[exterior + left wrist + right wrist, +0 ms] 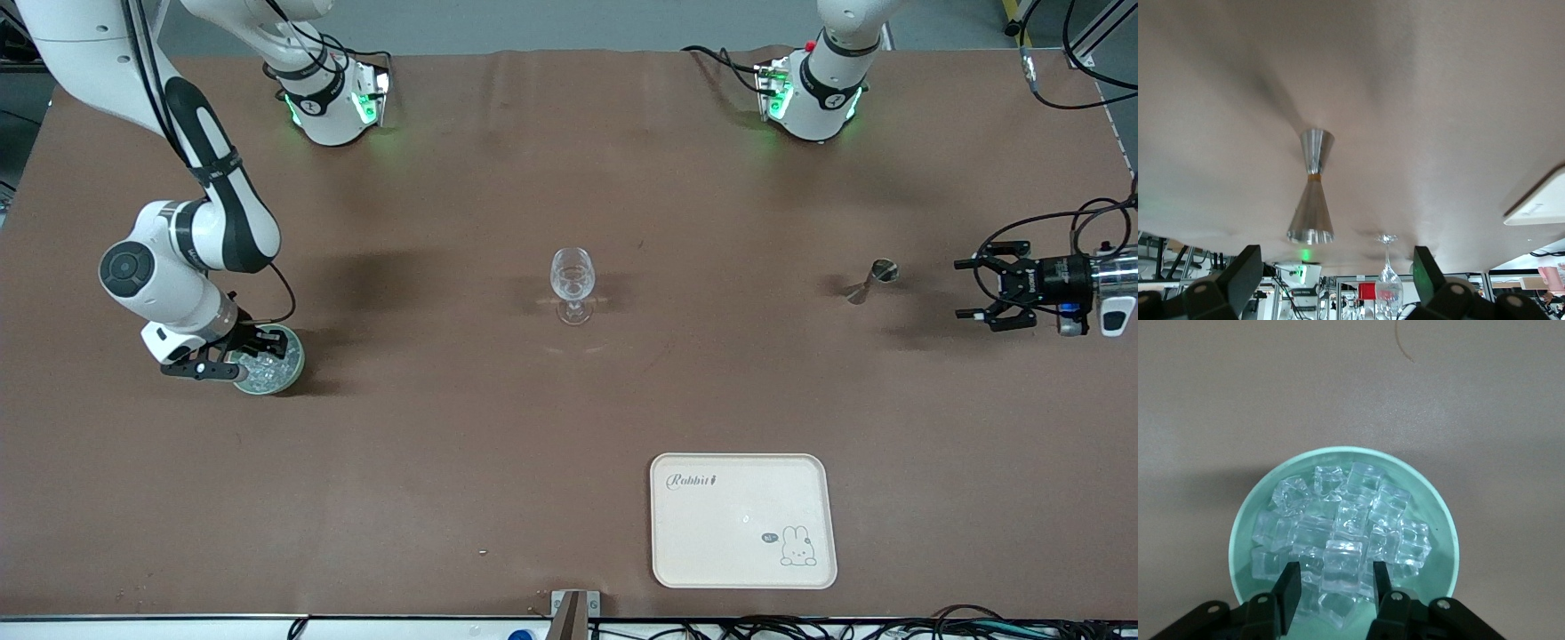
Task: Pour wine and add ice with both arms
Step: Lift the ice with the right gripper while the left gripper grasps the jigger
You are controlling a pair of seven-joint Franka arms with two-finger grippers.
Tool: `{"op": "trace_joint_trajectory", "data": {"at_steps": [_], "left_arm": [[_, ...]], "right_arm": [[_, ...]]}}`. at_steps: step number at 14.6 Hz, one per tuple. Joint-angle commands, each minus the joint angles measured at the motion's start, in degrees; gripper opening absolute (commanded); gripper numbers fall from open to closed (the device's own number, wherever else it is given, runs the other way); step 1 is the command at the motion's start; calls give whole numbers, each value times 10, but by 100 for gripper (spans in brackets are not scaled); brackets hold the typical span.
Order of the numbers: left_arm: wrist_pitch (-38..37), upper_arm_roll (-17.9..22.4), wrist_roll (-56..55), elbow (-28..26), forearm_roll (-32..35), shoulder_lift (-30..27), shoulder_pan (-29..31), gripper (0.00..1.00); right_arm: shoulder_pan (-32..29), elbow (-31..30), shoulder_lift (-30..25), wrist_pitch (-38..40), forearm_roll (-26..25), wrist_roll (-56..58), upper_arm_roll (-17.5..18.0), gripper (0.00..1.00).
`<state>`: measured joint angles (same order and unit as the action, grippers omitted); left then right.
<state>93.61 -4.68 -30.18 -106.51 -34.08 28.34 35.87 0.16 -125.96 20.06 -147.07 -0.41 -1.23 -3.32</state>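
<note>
Glassy ice cube [1341,568] between right hand [1336,592] fingers.

A robotics lab: two white Franka arms [191,231] are bolted by green-lit bases [333,102] to a brown-covered table [444,444], black cables [889,627] trail along its edge, and metal-frame racks [1351,293] show in the left wrist view.

Bare cloth [427,444] between bowl [289,360] and wine glass [572,283]
</note>
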Motion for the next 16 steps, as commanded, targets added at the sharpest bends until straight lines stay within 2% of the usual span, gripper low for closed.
{"op": "trace_joint_trajectory", "data": {"at_steps": [1, 5, 9, 11, 14, 16], "left_arm": [[24, -1, 51, -31, -24, 9, 17, 100], [27, -2, 77, -44, -32, 44, 34, 100], [68, -1, 120, -115, -91, 37, 34, 100], [74, -1, 135, -146, -107, 30, 36, 100], [118, -14, 135, -201, -165, 1, 28, 100], [163, -54, 135, -229, -196, -13, 26, 100]], "right_arm": [[3, -11, -4, -9, 4, 3, -3, 45], [3, -10, -4, -8, 4, 0, -3, 35], [3, -4, -4, -2, 4, -2, -3, 16], [3, 4, -4, 3, 4, -3, -3, 10], [3, 54, -5, 82, 4, -3, -3, 2], [2, 96, -13, 150, 4, -6, -3, 1]]}}
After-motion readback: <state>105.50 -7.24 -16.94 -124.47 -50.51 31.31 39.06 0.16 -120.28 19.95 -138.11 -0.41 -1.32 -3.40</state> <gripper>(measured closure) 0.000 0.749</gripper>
